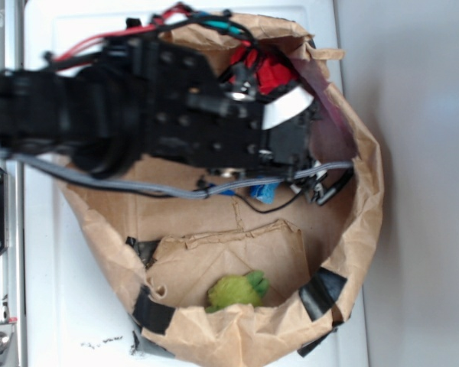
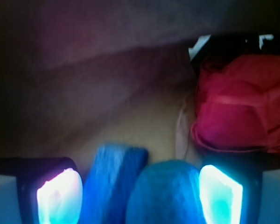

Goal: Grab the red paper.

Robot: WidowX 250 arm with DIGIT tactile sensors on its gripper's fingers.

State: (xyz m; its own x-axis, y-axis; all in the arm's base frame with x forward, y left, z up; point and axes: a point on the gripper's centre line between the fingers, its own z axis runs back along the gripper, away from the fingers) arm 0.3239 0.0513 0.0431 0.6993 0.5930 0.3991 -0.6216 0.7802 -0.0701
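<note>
Red paper [image 2: 245, 102] was seen as a crumpled, wrinkly wad at the right of the wrist view, lying against the dim inner wall of the brown paper bag [image 1: 367, 191]. In the exterior view the same wad [image 1: 271, 70] was glimpsed only in part, at the far side of the bag's interior, just beyond the black arm [image 1: 138, 107] that reached in from the left. The tool [image 2: 140, 193] was held inside the bag with its two glowing fingertips [image 2: 220, 193] spread wide apart. Between them two blue things were framed: a rounded blue ball [image 2: 165, 193] next to the right fingertip and a flatter blue block [image 2: 112, 179] beside it on the left. Whether either was touched by the fingertips could not be told, since the picture was blurred there. The red wad lay outside the open tool, further in and to the right of the right fingertip, ungripped. In the exterior view a green object [image 1: 237, 290] was seen at the near side of the bag, resting on a folded flap of brown paper. The bag's rim was patched with strips of black tape [image 1: 321, 294], and the bag stood on a white tabletop [image 1: 69, 306]. No brand, label or legible writing was made out on any surface.
</note>
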